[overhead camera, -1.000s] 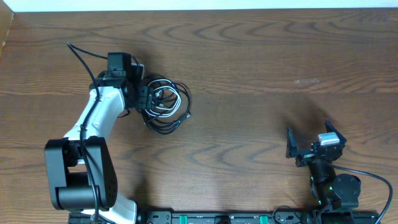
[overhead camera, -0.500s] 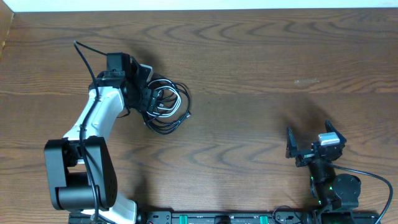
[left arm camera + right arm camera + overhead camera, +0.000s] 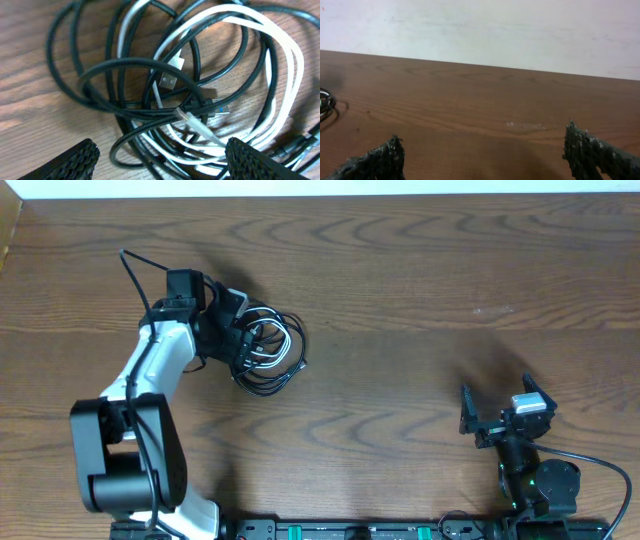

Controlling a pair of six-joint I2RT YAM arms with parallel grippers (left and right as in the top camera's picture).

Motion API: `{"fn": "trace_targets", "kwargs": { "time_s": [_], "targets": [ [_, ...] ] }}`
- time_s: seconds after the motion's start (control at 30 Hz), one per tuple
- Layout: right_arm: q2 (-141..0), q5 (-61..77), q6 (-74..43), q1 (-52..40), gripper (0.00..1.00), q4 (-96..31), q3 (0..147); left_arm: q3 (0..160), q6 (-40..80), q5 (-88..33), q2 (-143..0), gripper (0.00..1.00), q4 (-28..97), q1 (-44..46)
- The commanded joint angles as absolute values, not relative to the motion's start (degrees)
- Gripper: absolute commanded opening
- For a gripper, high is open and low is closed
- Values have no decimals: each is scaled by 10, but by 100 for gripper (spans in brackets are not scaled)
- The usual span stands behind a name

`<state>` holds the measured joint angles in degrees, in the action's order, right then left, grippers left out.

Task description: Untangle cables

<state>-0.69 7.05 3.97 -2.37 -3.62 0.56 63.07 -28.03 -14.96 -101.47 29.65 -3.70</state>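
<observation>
From above, you see the left gripper point(image 3: 242, 338) at the left edge of the cables point(image 3: 268, 345). They lie in a round heap on the wooden table point(image 3: 400, 300), left of the middle. From here you cannot tell how its fingers stand. The right gripper point(image 3: 497, 405) sits near the lower right, well apart from the heap. Its fingers are wide apart with nothing in them.

In the left wrist view, you look right down on the heap. The black cords point(image 3: 100, 70) loop over and under the white cord point(image 3: 280, 55), all mixed up. A small metal plug point(image 3: 170, 80) lies in the middle of the loops. The two fingers point(image 3: 75, 160) are spread apart at the bottom corners. Some loops lie between them, but they squeeze nothing.

In the right wrist view, you see bare table and a white wall point(image 3: 480, 30). Both fingertips point(image 3: 600, 155) stand far apart and hold nothing. A bit of the heap shows at the far left edge
</observation>
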Motion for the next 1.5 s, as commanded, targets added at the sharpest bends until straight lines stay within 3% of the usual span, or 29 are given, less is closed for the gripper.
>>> {"fn": "trace_targets", "kwargs": {
  "time_s": [0.0, 0.23, 0.33, 0.4, 0.43, 0.47, 0.53, 0.9, 1.47],
  "targets": [
    [-4, 75, 32, -21, 99, -37, 3, 623, -289, -161, -1052, 79, 297, -39],
    [-4, 75, 32, -21, 99, -37, 3, 623, -289, -161, -1060, 74, 293, -39],
    [-4, 75, 32, -21, 99, -37, 3, 623, -289, -161, -1060, 64, 292, -39],
    [-4, 75, 32, -21, 99, -37, 3, 623, -288, -161, -1060, 52, 293, -39],
    [-4, 75, 32, -21, 99, -37, 3, 623, -287, -161, -1060, 37, 293, -39],
    [-4, 75, 32, -21, 99, -37, 3, 623, -287, -161, -1060, 32, 293, -39],
    [-4, 75, 32, -21, 99, -37, 3, 623, -287, -161, -1060, 8, 293, -39],
    [-4, 75, 32, -21, 99, -37, 3, 625, -258, -240, -1037, 8, 294, -39],
    [-4, 89, 32, -21, 99, -32, 3, 625, -258, -448, -713, 8, 286, -39]
  ]
}}
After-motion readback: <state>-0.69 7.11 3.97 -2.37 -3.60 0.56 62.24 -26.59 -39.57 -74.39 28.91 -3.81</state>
